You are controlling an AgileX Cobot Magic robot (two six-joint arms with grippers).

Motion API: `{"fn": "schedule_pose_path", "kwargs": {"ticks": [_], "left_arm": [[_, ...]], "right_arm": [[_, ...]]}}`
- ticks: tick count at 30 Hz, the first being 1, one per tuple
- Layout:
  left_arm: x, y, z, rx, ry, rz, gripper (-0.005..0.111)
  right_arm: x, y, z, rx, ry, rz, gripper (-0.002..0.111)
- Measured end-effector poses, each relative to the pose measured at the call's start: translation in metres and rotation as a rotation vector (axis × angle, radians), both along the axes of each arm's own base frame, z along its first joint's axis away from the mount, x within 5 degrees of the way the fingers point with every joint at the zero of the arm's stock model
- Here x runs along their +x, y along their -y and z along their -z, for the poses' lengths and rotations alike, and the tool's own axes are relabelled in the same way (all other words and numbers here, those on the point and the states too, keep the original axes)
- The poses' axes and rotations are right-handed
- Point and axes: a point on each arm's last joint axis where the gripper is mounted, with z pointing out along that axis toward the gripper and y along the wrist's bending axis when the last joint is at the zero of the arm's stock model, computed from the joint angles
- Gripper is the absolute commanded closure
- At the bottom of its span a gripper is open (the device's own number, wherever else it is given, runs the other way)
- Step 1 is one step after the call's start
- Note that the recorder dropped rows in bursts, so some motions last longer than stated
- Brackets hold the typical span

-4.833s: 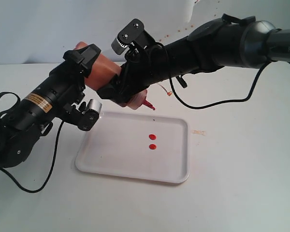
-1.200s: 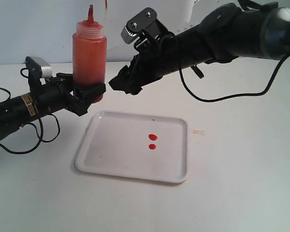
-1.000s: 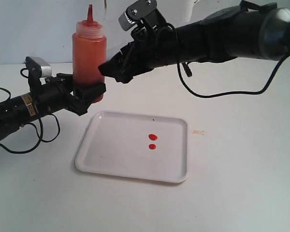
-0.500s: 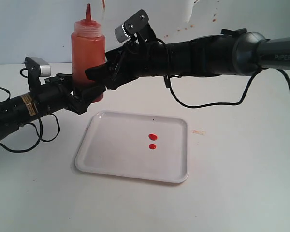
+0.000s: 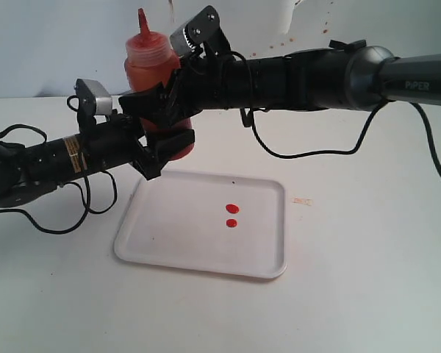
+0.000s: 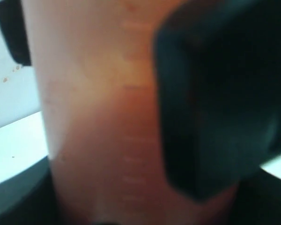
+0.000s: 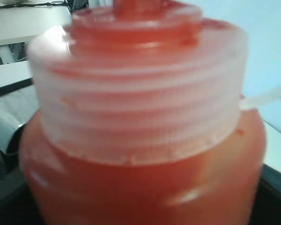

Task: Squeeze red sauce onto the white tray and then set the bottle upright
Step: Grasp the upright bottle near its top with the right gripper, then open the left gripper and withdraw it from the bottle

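Exterior: the bottle [image 5: 153,70] was held nearly upright near the tray's [image 5: 176,243] far-left corner. The left gripper [image 5: 165,147] clamped its base. The right gripper [image 5: 156,107] straddled its middle, grip indeterminable. Two sauce drops [image 5: 233,208] lay on the tray.
Left wrist: a finger [image 6: 215,93] pressed the bottle [image 6: 93,117].
Right wrist: the cap [image 7: 140,93] filled the view.

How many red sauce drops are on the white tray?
2. One drop sits right of the white tray's middle; the other drop lies just below it in the exterior view, not touching. None seems hidden.
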Motion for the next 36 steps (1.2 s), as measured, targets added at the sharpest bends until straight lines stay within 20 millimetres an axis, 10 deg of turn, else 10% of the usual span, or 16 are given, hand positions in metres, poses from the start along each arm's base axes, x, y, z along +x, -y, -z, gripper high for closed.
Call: {"fn": "schedule_pose_path", "kwargs": {"ticks": [11,21,30,36], "left_arm": [[0.0,0.0,0.0,0.003,-0.002,0.004,0.107],[0.001,-0.001,0.003,0.016,-0.016,-0.011,0.086],[0.002,0.001,0.002,0.011,-0.01,-0.015,0.004],[0.004,0.0,-0.004,-0.027,0.013,-0.029,0.002]], "right_arm": [[0.002,0.001,0.0,-0.011,0.01,0.015,0.108],[0.004,0.0,0.003,-0.044,0.016,0.052,0.108],[0.011,0.009,0.004,-0.056,0.012,0.096,0.108],[0.031,0.035,0.014,-0.109,0.006,0.217,0.108]]}}
